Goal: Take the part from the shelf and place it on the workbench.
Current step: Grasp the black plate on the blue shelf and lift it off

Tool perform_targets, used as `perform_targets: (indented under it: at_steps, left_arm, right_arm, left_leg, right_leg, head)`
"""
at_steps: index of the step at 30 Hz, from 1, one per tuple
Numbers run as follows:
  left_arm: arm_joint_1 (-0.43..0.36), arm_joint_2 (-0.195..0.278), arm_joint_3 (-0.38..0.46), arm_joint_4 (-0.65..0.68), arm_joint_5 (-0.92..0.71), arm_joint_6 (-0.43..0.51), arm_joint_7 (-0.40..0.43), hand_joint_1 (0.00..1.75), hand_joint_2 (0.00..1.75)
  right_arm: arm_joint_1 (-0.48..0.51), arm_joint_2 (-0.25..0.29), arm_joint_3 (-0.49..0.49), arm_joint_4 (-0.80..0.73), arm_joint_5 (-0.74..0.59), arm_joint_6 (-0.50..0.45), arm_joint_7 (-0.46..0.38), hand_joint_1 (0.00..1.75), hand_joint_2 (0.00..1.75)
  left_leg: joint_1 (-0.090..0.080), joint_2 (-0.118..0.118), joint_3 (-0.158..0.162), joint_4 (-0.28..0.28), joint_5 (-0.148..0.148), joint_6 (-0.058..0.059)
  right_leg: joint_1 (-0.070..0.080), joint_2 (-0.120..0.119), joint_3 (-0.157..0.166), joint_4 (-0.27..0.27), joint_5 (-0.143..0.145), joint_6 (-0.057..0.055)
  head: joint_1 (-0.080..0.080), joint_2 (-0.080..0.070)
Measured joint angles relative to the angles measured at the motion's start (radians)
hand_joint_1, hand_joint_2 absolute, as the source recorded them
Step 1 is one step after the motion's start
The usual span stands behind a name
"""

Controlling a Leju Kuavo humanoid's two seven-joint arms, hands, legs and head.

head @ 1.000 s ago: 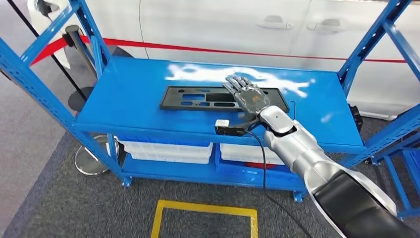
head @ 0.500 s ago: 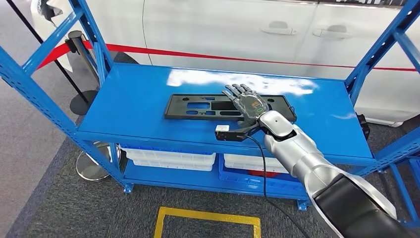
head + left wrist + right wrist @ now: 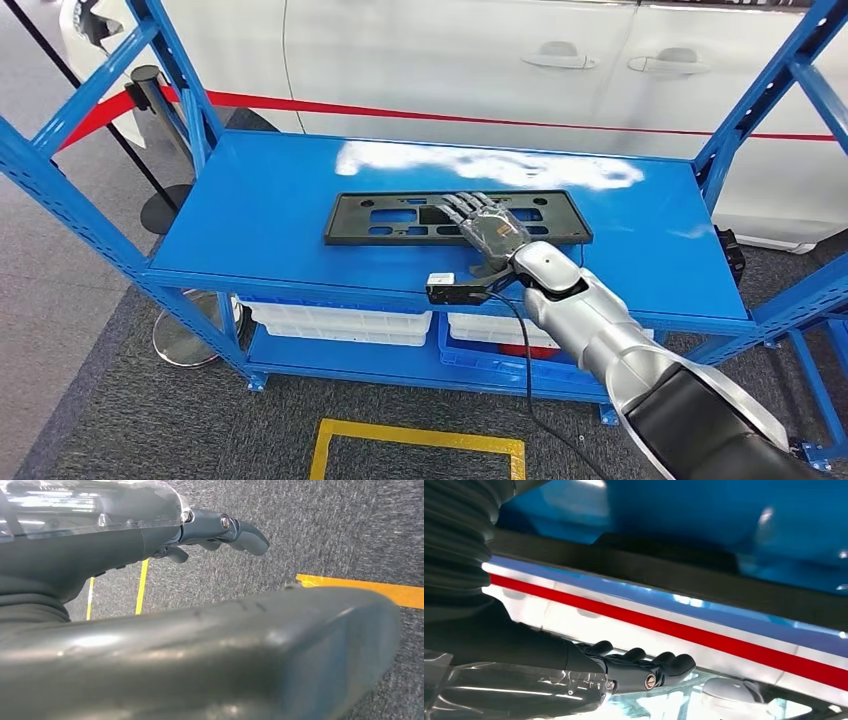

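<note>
**Operator:** Where is the part lying, and which hand should I be working with?

**Spotter:** You are looking at a flat black part (image 3: 400, 217) lying on the top deck of the blue shelf (image 3: 250, 215), its long axis running side to side across your head view, parallel to the shelf's front edge. Your right hand (image 3: 487, 228) is sitting over the right-hand half of it, fingers extended and pointing away from you, across the short width of the part. So the part is lying directly under and to the left of that hand, with most of its length stretching off toward your left.

**Operator:** Is the right hand gripping it?

**Spotter:** The fingers are lying straight and apart over the part, not wrapped around any edge, so you are holding nothing. Whether the fingertips are touching the plastic or floating just above it, I cannot tell from this angle.

**Operator:** And the left?

**Spotter:** Your left hand (image 3: 215, 530) is hanging down over the grey carpet (image 3: 350, 530) and a yellow floor line (image 3: 360, 585), well apart from the shelf; its fingers are showing nothing between them, though whether they are spread or curled I cannot tell. The right hand is clearly the nearer one.
</note>
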Motion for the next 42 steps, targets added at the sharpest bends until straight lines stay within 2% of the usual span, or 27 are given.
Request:
perform_targets:
  at_steps: [9, 15, 28, 36, 42]
  left_arm:
    - [0.0, -0.002, 0.0, 0.0, 0.0, 0.019, 0.0, 0.0, 0.0]
    - [-0.003, -0.004, -0.002, 0.0, -0.009, 0.02, 0.009, 0.0, 0.0]
    - [-0.008, -0.005, -0.024, 0.0, -0.02, 0.023, 0.019, 0.0, 0.0]
    - [-0.011, -0.007, -0.027, 0.0, -0.022, 0.022, 0.029, 0.0, 0.0]
    - [-0.011, -0.007, -0.031, 0.0, -0.019, 0.02, 0.03, 0.0, 0.0]
  right_arm:
    - [0.07, 0.09, 0.033, 0.003, 0.033, -0.06, 0.004, 0.0, 1.75]
    - [0.117, 0.128, 0.062, -0.008, 0.071, -0.072, 0.057, 0.0, 1.75]
    - [0.188, 0.123, 0.067, -0.06, 0.112, -0.059, 0.087, 0.0, 1.75]
    - [0.186, 0.104, 0.045, -0.136, 0.167, -0.033, 0.123, 0.0, 1.75]
    - [0.155, 0.071, -0.003, -0.233, 0.188, 0.021, 0.109, 0.0, 1.75]
  left_leg:
    - [-0.001, 0.001, 0.003, 0.0, 0.001, -0.001]
    - [-0.002, 0.0, 0.006, 0.0, 0.0, -0.001]
    - [-0.003, 0.002, 0.006, 0.001, 0.0, -0.001]
    - [-0.003, 0.002, 0.006, 0.001, 0.0, -0.001]
    - [-0.003, 0.002, 0.006, 0.001, 0.0, -0.001]
  right_leg:
    - [-0.001, 0.0, 0.003, 0.0, 0.0, -0.001]
    - [-0.002, 0.0, 0.007, 0.0, -0.001, -0.001]
    - [-0.003, 0.001, 0.006, 0.0, 0.0, -0.001]
    - [-0.003, 0.001, 0.006, 0.0, 0.0, -0.001]
    - [-0.004, 0.001, 0.006, 0.0, 0.0, -0.001]
  head:
    - [0.0, 0.0]
    - [0.0, 0.0]
    - [0.0, 0.0]
    - [0.0, 0.0]
    - [0.0, 0.0]
